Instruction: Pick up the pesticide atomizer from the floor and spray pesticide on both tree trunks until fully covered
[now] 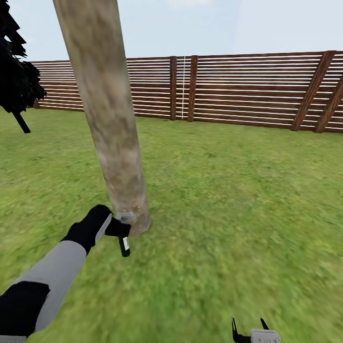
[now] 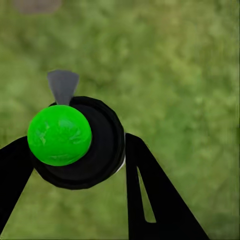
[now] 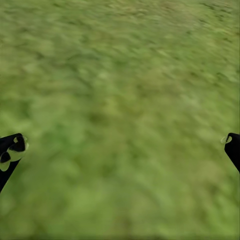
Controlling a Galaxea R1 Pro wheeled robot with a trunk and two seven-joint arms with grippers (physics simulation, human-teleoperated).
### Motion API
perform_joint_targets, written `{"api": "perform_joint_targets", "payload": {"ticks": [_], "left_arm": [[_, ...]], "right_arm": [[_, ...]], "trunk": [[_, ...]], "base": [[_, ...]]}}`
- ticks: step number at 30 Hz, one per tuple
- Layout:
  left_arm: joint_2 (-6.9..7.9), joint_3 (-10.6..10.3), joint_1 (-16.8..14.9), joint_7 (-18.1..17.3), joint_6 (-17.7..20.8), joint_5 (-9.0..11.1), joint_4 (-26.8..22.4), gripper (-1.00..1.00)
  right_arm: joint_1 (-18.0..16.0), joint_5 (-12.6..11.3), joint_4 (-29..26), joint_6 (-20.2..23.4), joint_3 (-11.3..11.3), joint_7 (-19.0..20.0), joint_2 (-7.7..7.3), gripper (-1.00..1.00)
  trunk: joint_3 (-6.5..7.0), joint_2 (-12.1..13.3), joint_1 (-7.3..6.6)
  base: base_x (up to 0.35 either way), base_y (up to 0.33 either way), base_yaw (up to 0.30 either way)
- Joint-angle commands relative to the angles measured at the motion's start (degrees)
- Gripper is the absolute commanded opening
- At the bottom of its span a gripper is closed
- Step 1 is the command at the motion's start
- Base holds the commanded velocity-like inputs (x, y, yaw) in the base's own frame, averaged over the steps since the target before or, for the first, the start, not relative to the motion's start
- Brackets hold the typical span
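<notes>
One thick, pale grey-brown tree trunk (image 1: 107, 109) rises from the lawn, leaning slightly, in the head view. At its base my left gripper (image 1: 118, 227) is shut on the pesticide atomizer (image 1: 125, 244). The dark bottle hangs down and its pale grey spray head (image 1: 127, 218) almost touches the bark. A few whitish-yellow specks of pesticide (image 1: 135, 209) float against the foot of the trunk. The left wrist view shows the atomizer (image 2: 102, 150) end-on between my black fingers (image 2: 150, 195), with its grey nozzle (image 2: 63, 85) above it. My right gripper (image 1: 250, 329) stands open low over the grass, as does the right gripper (image 3: 121, 149) in its wrist view.
Green lawn (image 1: 228, 190) stretches all around the trunk. A brown slatted wooden fence (image 1: 247, 90) closes off the far side. A thin-stemmed, dark-leaved tree (image 1: 16, 81) stands at the far left.
</notes>
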Motion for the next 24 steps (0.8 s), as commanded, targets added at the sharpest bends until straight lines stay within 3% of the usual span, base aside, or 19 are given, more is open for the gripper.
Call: {"api": "perform_joint_targets", "payload": {"ticks": [1,2,4,5,7,8,10,12,14,15,16,19,22,23,24], "left_arm": [[0.59,0.0,0.0,-0.1,0.1,0.2,0.0,-1.0],[1.44,0.0,-0.1,-0.1,0.1,0.2,0.0,-1.0],[5.56,0.1,-0.1,-0.6,0.1,0.4,0.1,-1.0],[6.3,0.1,-0.1,-0.8,0.1,0.4,0.1,-1.0],[6.1,0.0,-0.1,-1.0,0.1,0.4,0.0,-1.0],[5.22,0.0,-0.1,-1.0,0.1,0.4,0.0,-1.0],[0.67,-0.3,-0.2,-0.9,0.1,-0.1,-0.1,-1.0],[-1.2,-0.4,-0.7,-0.9,0.1,-0.3,-0.1,-1.0],[-0.95,-0.3,-1.1,-0.9,0.1,-0.2,0.0,-1.0],[-0.12,-0.2,-1.2,-0.9,0.2,-0.2,0.0,-1.0],[1.79,-0.1,-1.4,-0.9,0.2,0.0,0.0,-1.0],[5.31,0.0,-1.6,-0.9,0.2,0.2,0.0,-1.0],[5.07,-0.1,-1.6,-0.9,0.2,0.3,0.0,-1.0],[4.56,-0.1,-1.6,-0.9,0.2,0.4,-0.1,-1.0],[3.11,-0.2,-1.7,-0.9,0.2,0.3,-0.1,-1.0]], "right_arm": [[0.0,0.0,0.0,0.0,0.0,0.0,0.0,1.0],[0.0,0.0,0.0,0.0,0.0,0.0,0.0,1.0],[0.0,0.0,0.0,0.0,0.0,0.0,0.0,1.0],[0.0,0.0,0.0,0.0,0.0,0.0,0.0,1.0],[0.0,0.0,0.0,0.0,0.0,0.0,0.0,1.0],[0.0,0.0,0.0,0.0,0.0,0.0,0.0,1.0],[0.0,0.0,0.0,0.0,0.0,0.0,0.0,1.0],[0.0,0.0,0.0,0.0,0.0,0.0,0.0,1.0],[0.0,0.0,0.0,0.0,0.0,0.0,0.0,1.0],[0.0,0.0,0.0,0.0,0.0,0.0,0.0,1.0],[0.0,0.0,0.0,0.0,0.0,0.0,0.0,1.0],[0.0,0.0,0.0,0.0,0.1,0.0,0.0,1.0],[0.0,0.0,0.0,0.0,0.1,0.0,-0.04,1.0],[0.0,0.0,0.0,0.0,0.0,0.0,-0.02,1.0],[0.0,0.0,0.0,0.0,0.0,0.0,-0.02,1.0]], "trunk": [[0.0,0.0,0.0],[0.0,0.0,0.0],[0.0,0.0,0.0],[0.0,0.0,0.0],[0.0,0.0,0.0],[0.0,0.0,0.0],[0.0,0.0,0.0],[0.0,0.0,0.0],[0.0,0.0,0.0],[0.0,0.0,0.0],[0.0,0.0,0.0],[0.0,0.0,0.0],[0.0,0.0,0.0],[0.0,0.0,0.0],[0.0,0.0,0.0]], "base": [[0.0,0.0,0.0],[0.0,0.0,0.0],[0.0,0.0,0.0],[0.0,0.0,0.0],[0.0,0.0,0.0],[0.0,0.0,0.0],[0.0,0.0,0.0],[0.0,0.0,0.0],[0.0,0.0,0.0],[0.0,0.0,0.0],[0.0,0.0,0.0],[0.0,0.0,0.0],[0.0,0.0,0.0],[-0.039,0.0,0.0],[-0.234,0.0,0.0]]}}
